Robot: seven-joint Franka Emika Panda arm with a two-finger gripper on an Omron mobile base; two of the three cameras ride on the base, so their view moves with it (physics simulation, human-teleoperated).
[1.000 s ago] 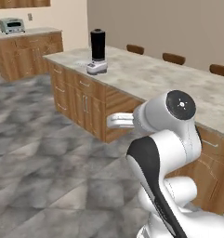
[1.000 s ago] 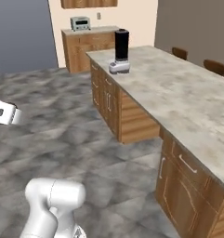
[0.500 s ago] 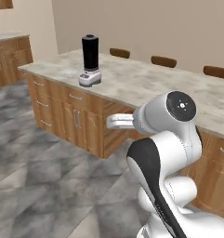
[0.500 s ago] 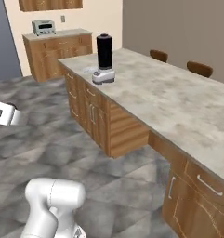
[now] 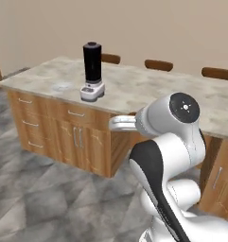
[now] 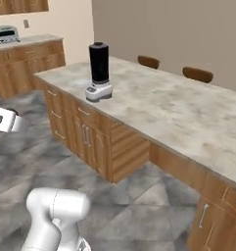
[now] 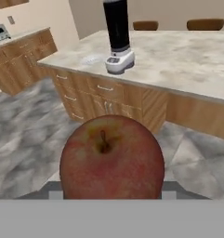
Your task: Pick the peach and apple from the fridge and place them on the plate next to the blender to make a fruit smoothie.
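Observation:
A red apple with a yellowish patch around its stem sits close in the hand view, and my gripper is shut on it; its fingertips are hidden behind the fruit. Ahead, the black blender stands on its white base on the marble island. The same blender stands near the island's left end in both base views. A small white plate lies just left of the blender. The peach and the fridge are out of view.
The island counter has wooden drawers and doors below it, and brown chair backs behind. A second counter with a silver toaster oven lines the far left wall. Grey tiled floor lies between me and the island.
The whole scene has shifted as the base moved: the island and blender have come nearer and slid leftwards in both base views. The arm holds the same pose.

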